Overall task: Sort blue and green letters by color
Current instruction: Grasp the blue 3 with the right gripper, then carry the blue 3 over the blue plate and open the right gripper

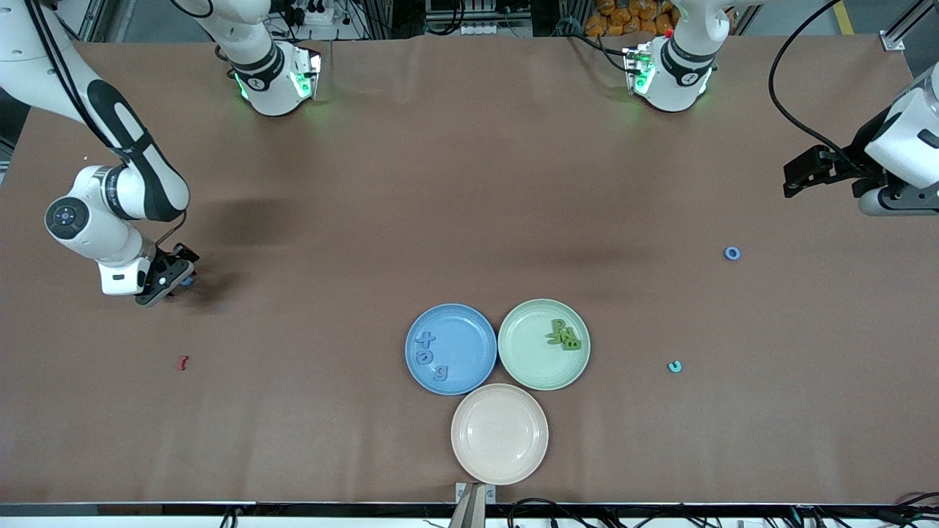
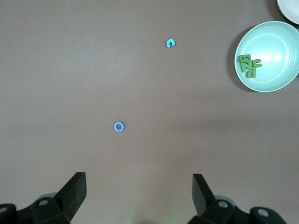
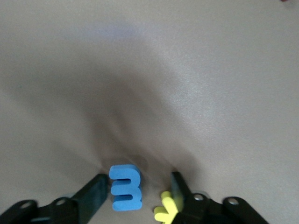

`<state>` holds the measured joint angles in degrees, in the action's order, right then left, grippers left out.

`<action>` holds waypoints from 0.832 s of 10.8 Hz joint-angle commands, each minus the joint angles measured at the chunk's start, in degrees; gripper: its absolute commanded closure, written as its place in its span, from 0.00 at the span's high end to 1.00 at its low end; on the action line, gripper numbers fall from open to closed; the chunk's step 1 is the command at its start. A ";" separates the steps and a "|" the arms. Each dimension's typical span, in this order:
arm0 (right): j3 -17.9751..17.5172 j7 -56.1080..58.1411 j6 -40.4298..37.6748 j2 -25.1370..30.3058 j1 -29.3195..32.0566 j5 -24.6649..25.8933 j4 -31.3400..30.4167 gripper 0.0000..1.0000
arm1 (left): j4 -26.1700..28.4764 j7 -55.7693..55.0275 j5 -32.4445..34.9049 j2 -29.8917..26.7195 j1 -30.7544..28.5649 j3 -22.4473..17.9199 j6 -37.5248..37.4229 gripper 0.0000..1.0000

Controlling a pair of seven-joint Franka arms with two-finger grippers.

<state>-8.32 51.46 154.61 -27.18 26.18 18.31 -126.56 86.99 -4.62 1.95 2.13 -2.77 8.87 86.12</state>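
Front view: right gripper (image 1: 170, 282) low at the table toward the right arm's end, a blue piece just showing at its tips; left gripper (image 1: 799, 176) waits aloft at the left arm's end; blue plate (image 1: 469, 330) holds three blue letters (image 1: 431, 357), green plate (image 1: 524, 352) a clump of green letters (image 1: 563, 334); a blue ring letter (image 1: 732, 254) lies loose on the table. Left wrist view: fingers (image 2: 74, 191) wide apart, nothing between them, ring letter (image 2: 119, 126) on bare table. Right wrist view: fingers (image 3: 93, 193) spread either side of a blue foam piece (image 3: 125, 187) without clearly touching it; a yellow letter (image 3: 166, 210) sits at one finger.

Green letters (image 1: 563, 335) on green plate (image 1: 530, 361) (piled)
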 commanded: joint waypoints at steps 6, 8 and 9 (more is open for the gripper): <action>-2.13 0.22 0.51 -0.07 0.98 0.59 0.96 0.00 | -1.38 0.49 -1.69 1.38 -0.30 0.19 0.10 1.00; -4.16 -4.07 -0.01 0.02 0.11 0.50 2.72 0.00 | -1.38 0.49 -1.69 1.38 -0.48 0.19 0.10 1.00; -5.21 -6.18 -0.10 0.10 -0.07 0.50 3.25 0.00 | -1.38 0.49 -1.60 1.38 -0.39 0.19 0.10 1.00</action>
<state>-10.87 49.86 155.06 -26.98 26.12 18.30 -125.01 86.96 -4.62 1.67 3.01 -2.86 8.93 86.42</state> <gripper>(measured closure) 0.727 0.000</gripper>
